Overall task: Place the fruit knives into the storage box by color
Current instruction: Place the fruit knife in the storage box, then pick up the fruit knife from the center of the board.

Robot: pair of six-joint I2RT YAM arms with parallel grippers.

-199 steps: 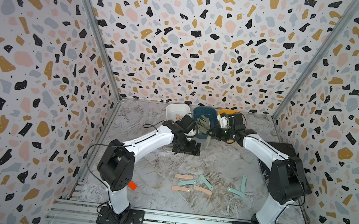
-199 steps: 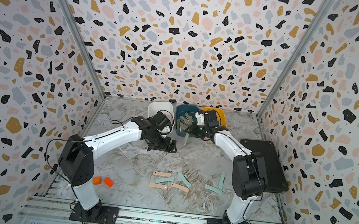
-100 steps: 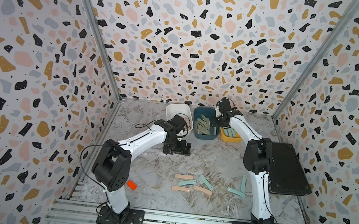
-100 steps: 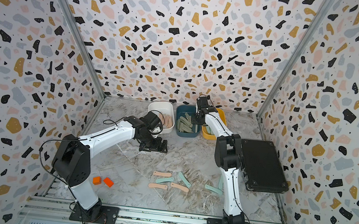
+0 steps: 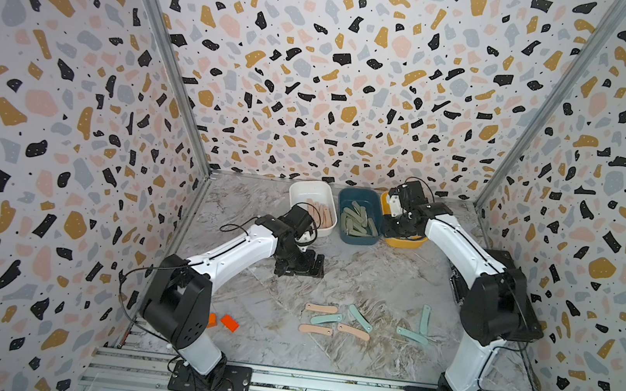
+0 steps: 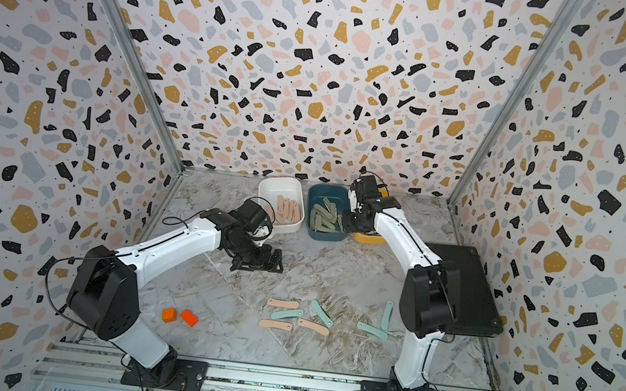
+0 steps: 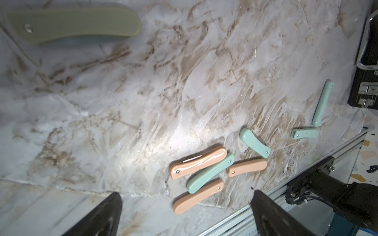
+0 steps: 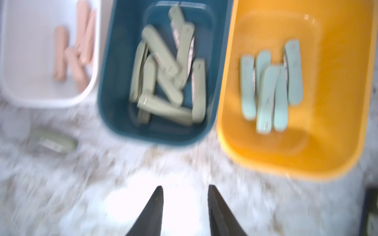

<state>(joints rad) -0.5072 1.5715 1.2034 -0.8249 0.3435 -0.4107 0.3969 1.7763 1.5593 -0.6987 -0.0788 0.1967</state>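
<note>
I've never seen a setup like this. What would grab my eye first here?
Three bins stand at the back of the marble table: a white bin of pink knives, a blue bin of sage knives and a yellow bin of teal knives. Nearer the front lies a loose scatter of pink and teal knives, between the left arm and the right arm, which reaches over the yellow bin.

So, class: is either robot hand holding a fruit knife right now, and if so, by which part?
Nothing is held. The left hand is wide open and the right hand is partly open, and neither has anything in its gap.
</note>
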